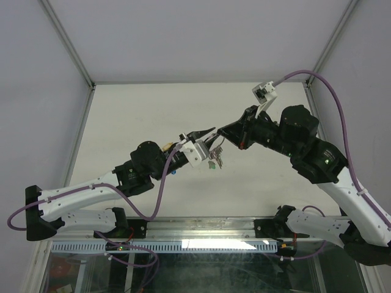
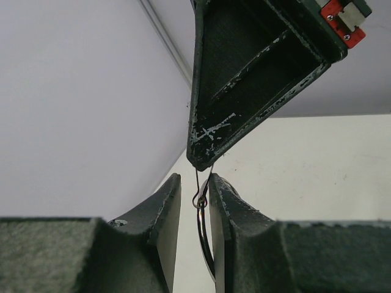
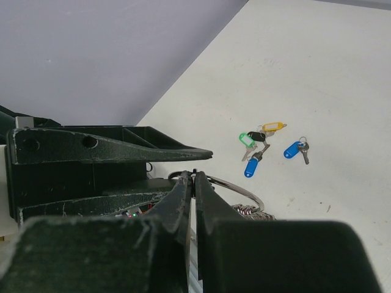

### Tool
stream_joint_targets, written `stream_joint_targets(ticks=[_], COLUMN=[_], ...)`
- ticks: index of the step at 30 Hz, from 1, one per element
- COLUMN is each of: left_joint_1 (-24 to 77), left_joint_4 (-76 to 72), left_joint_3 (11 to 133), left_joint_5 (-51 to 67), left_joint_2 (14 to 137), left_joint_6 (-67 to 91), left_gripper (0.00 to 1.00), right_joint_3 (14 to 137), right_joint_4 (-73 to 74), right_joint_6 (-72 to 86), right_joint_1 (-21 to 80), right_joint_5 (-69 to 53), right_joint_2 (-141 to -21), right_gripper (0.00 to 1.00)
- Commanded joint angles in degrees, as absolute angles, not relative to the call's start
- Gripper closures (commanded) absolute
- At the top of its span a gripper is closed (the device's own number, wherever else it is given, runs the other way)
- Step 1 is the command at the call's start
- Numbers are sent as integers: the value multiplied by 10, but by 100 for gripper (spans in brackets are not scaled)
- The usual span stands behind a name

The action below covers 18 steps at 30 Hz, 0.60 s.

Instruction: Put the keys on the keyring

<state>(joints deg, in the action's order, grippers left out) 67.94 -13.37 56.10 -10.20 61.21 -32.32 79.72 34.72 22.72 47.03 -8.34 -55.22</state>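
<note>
The keyring (image 3: 245, 189) is held up in the air between the two arms. A bunch of keys (image 1: 215, 160) hangs under it. My right gripper (image 3: 194, 176) is shut on the ring's top, and its tip (image 2: 200, 163) pinches a thin wire loop hooked to the ring. The ring's wire (image 2: 202, 235) runs down between the fingers of my left gripper (image 2: 194, 180). It lies against the right finger (image 2: 221, 207), with a gap to the left one. Loose keys lie on the table: green (image 3: 246, 139), black (image 3: 256, 137), yellow (image 3: 273, 127) and two blue (image 3: 250, 168) (image 3: 293, 149).
The white table (image 1: 140, 116) is fenced by grey walls with metal corner posts (image 1: 67, 43). Both arms meet over its middle (image 1: 214, 137). A purple cable (image 1: 333, 91) loops above the right arm. The loose keys lie on the table beyond the left gripper in the right wrist view.
</note>
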Motion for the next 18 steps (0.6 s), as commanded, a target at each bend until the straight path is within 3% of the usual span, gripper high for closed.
stream_joint_targets(ticks=[1, 8, 13, 18], left_joint_1=[680, 681, 681, 680], left_joint_4=[-179, -170, -154, -126], left_joint_3=[576, 584, 591, 598], left_joint_5=[-109, -109, -111, -113], left_joint_2=[615, 620, 619, 618], left_joint_6=[-321, -328, -337, -358], left_gripper=[78, 100, 100, 100], right_joint_3=[794, 791, 784, 763], right_joint_4=[310, 310, 309, 284], right_joint_6=[240, 240, 233, 225], right_joint_1=[472, 472, 473, 472], right_joint_5=[-102, -97, -74, -26], right_joint_2=[-538, -535, -525, -496], right_gripper=[100, 100, 100, 65])
